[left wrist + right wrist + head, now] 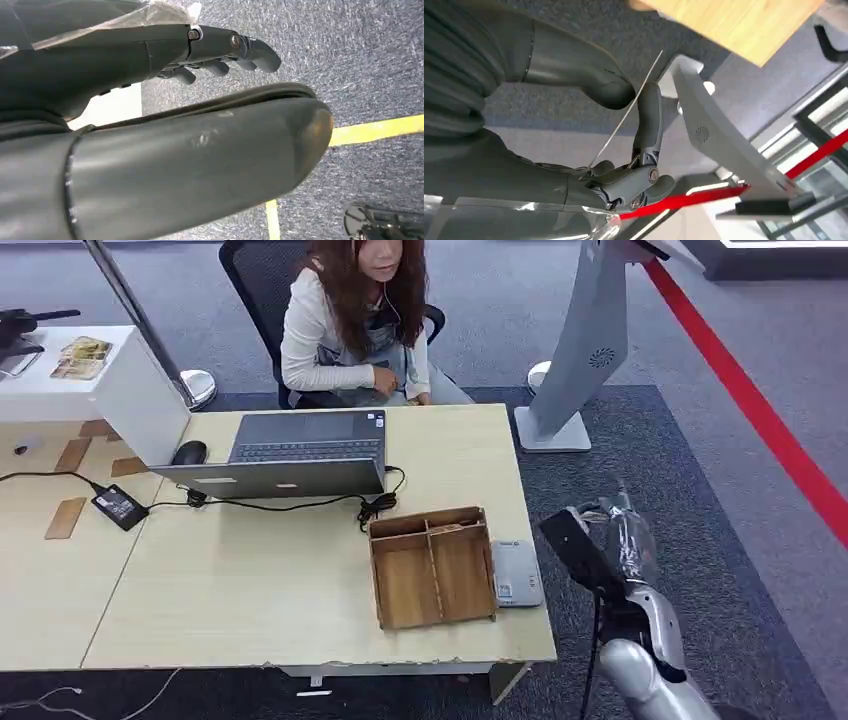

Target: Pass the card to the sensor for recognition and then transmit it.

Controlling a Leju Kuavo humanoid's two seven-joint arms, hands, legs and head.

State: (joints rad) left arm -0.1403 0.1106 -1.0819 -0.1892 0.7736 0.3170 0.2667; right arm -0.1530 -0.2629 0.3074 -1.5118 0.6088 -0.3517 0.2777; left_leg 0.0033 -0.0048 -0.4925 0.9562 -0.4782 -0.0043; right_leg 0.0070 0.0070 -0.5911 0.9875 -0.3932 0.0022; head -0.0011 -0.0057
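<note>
Card (624, 117) pinched edge-on between your right hand's (624, 165) thumb and fingers, off the worktop (300, 610); your left hand (220, 55) hangs loosely curled, empty.

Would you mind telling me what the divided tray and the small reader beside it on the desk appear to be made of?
The divided tray looks like thin unfinished plywood: matte tan faces with visible grain and darker edges. The small reader looks like smooth pale grey plastic with rounded corners, though its finish is hard to judge at this size.
</note>
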